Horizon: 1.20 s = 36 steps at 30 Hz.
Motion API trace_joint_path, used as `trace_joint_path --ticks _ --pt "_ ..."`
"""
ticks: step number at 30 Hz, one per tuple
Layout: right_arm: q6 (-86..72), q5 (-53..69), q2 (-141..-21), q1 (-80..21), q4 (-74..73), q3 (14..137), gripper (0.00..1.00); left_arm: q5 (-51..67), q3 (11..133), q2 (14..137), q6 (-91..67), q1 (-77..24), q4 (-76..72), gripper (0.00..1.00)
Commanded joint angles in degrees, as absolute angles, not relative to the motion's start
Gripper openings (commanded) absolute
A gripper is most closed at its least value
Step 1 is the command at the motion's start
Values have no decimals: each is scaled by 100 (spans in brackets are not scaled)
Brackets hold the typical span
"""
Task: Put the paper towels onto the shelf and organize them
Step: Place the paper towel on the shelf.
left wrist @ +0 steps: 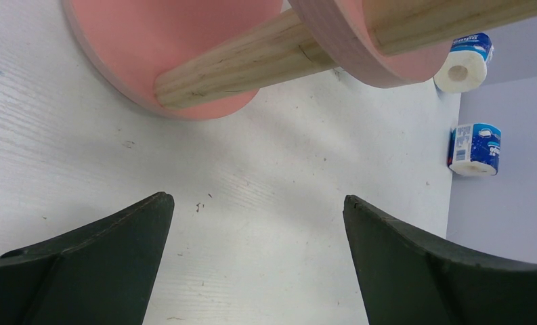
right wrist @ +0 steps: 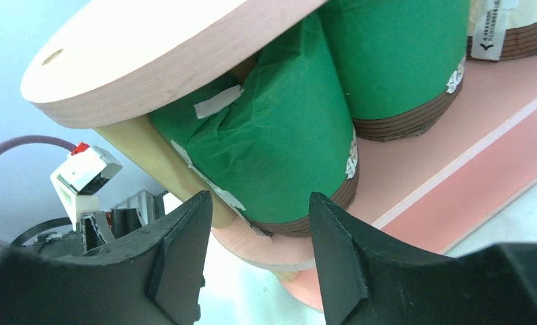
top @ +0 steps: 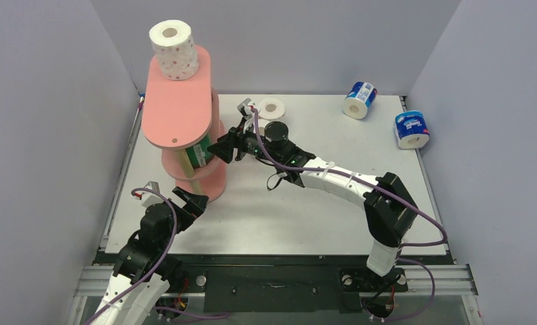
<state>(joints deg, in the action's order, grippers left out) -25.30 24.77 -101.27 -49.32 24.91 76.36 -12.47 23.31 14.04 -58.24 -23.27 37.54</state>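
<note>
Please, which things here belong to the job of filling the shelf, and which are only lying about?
Job: shelf; red-dotted rolls on its top; green rolls on a lower tier; white roll and two blue-white rolls on the table.
Lying about: purple cable, metal rail.

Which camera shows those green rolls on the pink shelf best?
The right wrist view: two green rolls fill the picture, standing on the middle board. The top view shows only a green sliver under the top board; the left wrist view shows none.
</note>
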Motion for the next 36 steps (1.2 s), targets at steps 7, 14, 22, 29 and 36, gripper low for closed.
trace_joint_path --ticks 7,14,22,29,36 --pt "-3090 2653 -10209 -4791 3276 7708 34 -1334 2511 1398 -5784 -2351 3700 96" --pt "-3096 2764 -10457 -4851 3068 8010 33 -1336 2520 1409 -5784 -2349 3688 96" --pt "-3059 2769 -10700 -4961 2846 8302 32 -1332 2518 1379 -5775 -2353 3710 96" --pt "-3088 2756 -10835 -4983 2795 8450 32 -1327 2496 1354 -5777 -2348 3701 96" --pt "-3158 2799 -11018 -4991 2735 8644 32 -1329 2479 1363 -5775 -2351 3689 96"
